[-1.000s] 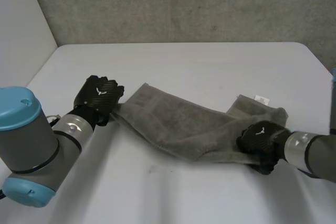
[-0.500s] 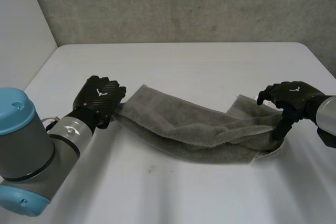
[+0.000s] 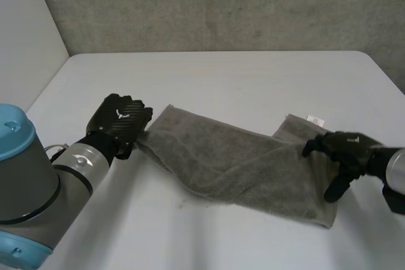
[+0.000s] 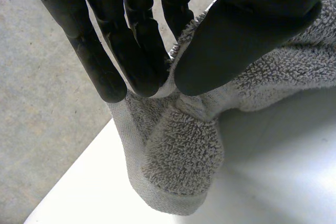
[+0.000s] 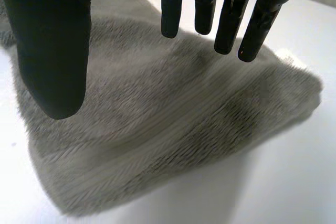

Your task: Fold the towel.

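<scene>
Left hand (image 3: 120, 120) pinches grey towel (image 3: 234, 159) corner as anchor (thumb against fingers); right hand (image 3: 345, 151) hovers spread, empty, over its opposite end.

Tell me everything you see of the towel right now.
The towel is grey terry cloth, partly doubled over, lying in a long slanted band on the white table. A small white label shows at its far right corner. The left hand pinches its left end between fingers and thumb. The right hand is open over its right end; contact unclear.
</scene>
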Robot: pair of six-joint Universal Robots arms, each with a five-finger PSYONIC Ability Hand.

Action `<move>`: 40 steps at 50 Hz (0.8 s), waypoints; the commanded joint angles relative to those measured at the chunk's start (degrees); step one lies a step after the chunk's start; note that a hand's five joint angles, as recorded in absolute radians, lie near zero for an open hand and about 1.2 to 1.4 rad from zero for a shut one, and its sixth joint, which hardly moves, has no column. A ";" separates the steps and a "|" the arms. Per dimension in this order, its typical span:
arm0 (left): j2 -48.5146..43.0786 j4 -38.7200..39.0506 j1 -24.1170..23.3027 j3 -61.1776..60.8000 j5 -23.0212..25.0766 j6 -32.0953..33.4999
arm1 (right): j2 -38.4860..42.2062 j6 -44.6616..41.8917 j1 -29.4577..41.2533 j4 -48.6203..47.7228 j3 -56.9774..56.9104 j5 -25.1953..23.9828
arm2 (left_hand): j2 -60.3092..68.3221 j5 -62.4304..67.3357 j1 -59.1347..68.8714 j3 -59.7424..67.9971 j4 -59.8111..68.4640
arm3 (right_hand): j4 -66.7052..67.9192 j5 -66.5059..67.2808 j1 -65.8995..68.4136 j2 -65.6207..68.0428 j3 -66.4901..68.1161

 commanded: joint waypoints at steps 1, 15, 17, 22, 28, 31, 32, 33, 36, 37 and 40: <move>-0.34 0.08 0.10 0.01 0.00 0.01 | -4.02 2.73 -1.71 -5.62 8.78 -0.31 | 10.19 10.93 13.08 10.20 10.18 | 0.91 0.94 1.31 1.73 0.83; -0.43 0.17 0.72 0.10 0.09 -2.45 | -11.33 2.48 -1.89 -13.18 21.01 -1.54 | 10.19 10.93 13.08 10.20 10.18 | 1.57 1.61 1.98 2.39 1.50; -0.52 0.17 0.72 0.01 0.09 -2.81 | -11.60 2.04 -1.89 -15.80 23.55 -1.46 | 10.19 10.93 13.08 10.20 10.18 | 1.24 1.27 1.65 2.06 1.17; -0.52 0.17 0.72 0.10 0.18 -2.81 | -11.60 1.34 -1.89 -18.97 25.84 -1.54 | 10.19 10.93 13.08 10.20 10.18 | 1.24 1.27 1.65 2.06 1.16; -0.52 0.17 0.72 0.10 0.18 -2.81 | -10.81 0.90 -1.45 -22.13 27.33 -1.54 | 10.19 10.93 13.08 10.20 10.18 | 2.41 2.45 2.82 3.23 2.34; -0.61 0.17 0.72 0.10 0.18 -2.81 | -10.46 0.54 -1.28 -24.77 28.13 -1.45 | 10.19 10.93 13.08 10.20 10.18 | 3.59 3.62 3.99 4.41 3.51; -0.61 0.17 0.72 0.10 0.18 -2.81 | -10.45 0.54 -1.27 -24.78 28.13 -1.45 | 10.19 10.93 13.08 10.20 10.18 | 3.59 3.63 4.00 4.41 3.52; -0.61 0.17 0.72 0.10 0.18 -2.81 | -10.19 0.37 -1.27 -25.74 28.30 -1.45 | 10.19 10.93 13.08 10.20 10.18 | 4.26 4.29 4.67 5.08 4.19; -0.61 0.17 0.72 0.01 0.18 -2.81 | -8.97 0.37 -1.27 -27.15 28.30 -1.19 | 10.19 10.93 13.08 10.20 10.18 | 6.61 6.64 7.01 7.43 6.53; -0.61 0.17 0.72 0.01 0.18 -2.81 | -8.96 0.37 -1.27 -27.15 28.30 -1.19 | 10.19 10.93 13.08 10.20 10.18 | 6.62 6.66 7.03 7.44 6.55; -0.70 0.17 0.72 0.01 0.18 -2.81 | -7.55 0.28 -1.27 -28.38 28.22 -1.02 | 10.19 10.93 13.08 10.20 10.18 | 8.30 8.34 8.71 9.12 8.23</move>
